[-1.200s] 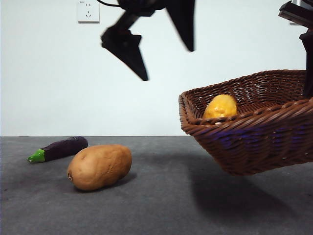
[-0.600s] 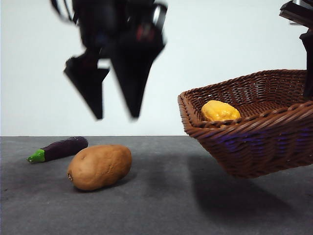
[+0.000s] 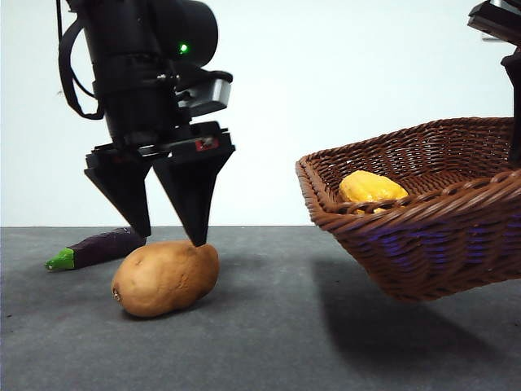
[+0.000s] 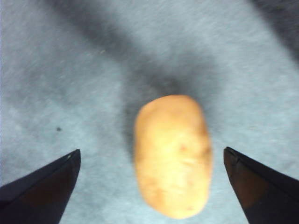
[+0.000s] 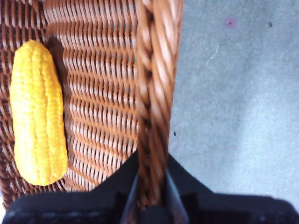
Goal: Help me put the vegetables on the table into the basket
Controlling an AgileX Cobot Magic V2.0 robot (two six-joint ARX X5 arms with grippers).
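So the left gripper (image 3: 172, 236) hangs right over the big tan-brown potato (image 3: 165, 277), jaws spread wide with the tips straddling it just above its top. The potato lies on the dark grey matte counter (image 3: 269, 342). At its 10 o'clock sits the slim dark purple eggplant with the green stem (image 3: 98, 248). The right gripper (image 5: 150, 196) is clamped on the braided rim of the brown woven wicker basket (image 3: 423, 220), holding it tilted off the counter, with the lumpy yellow-orange vegetable (image 3: 371, 186) inside.
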